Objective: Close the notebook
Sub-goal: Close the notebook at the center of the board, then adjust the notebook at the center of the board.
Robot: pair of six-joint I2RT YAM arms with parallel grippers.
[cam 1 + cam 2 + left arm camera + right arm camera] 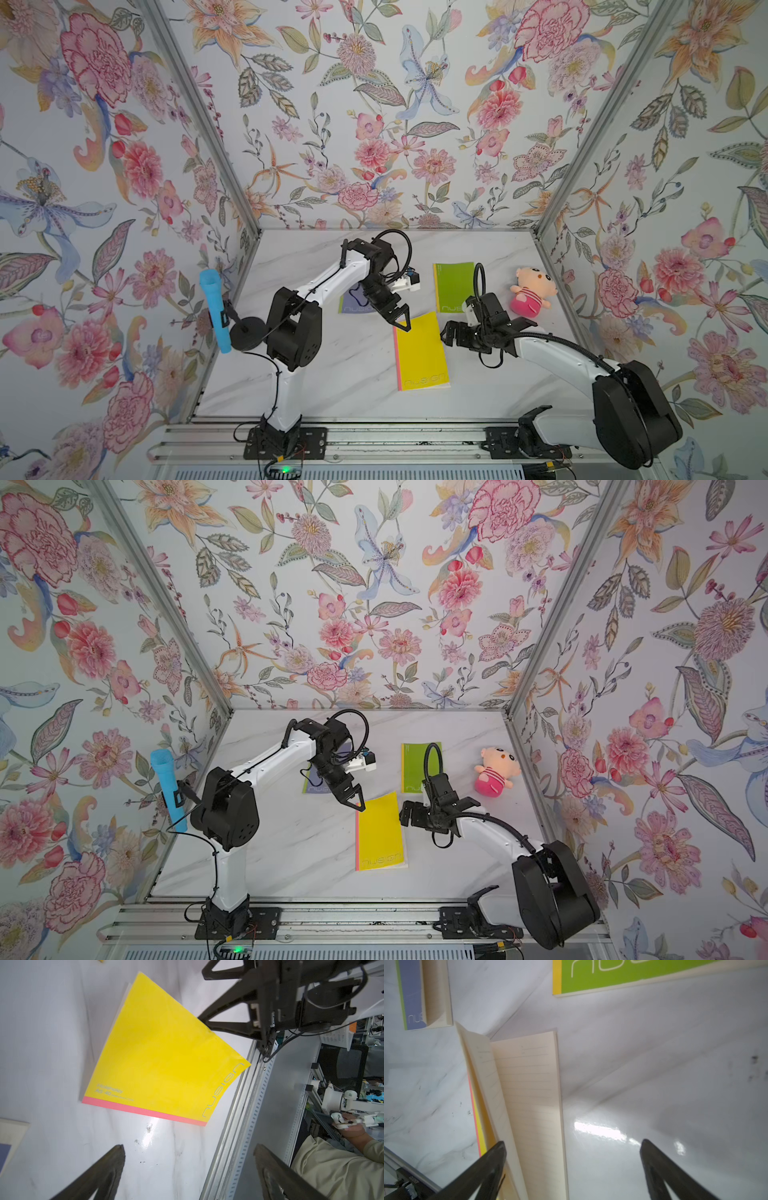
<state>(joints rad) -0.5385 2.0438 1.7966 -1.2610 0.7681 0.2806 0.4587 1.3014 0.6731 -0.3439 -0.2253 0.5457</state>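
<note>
The yellow notebook [422, 353] [380, 833] lies mid-table with a pink strip along its spine. Its yellow cover [162, 1053] and a few leaves stand partly raised over a flat lined page [529, 1095]. My left gripper [400, 322] [189, 1147] hovers open over the notebook's far left corner, with nothing between its fingers. My right gripper [448, 334] [573, 1142] is open at the notebook's free right edge. One of its fingers [496, 1155] sits against the raised leaves; the other is over bare table. The left wrist view also shows the right gripper [204, 995] at the cover's edge.
A closed green notebook [454, 286] lies behind the yellow one. A purple notebook [351, 305] sits partly under the left arm. A pink plush doll [532, 291] lies at the right, and a blue microphone [214, 307] on a stand at the left wall. A metal rail [374, 440] borders the front.
</note>
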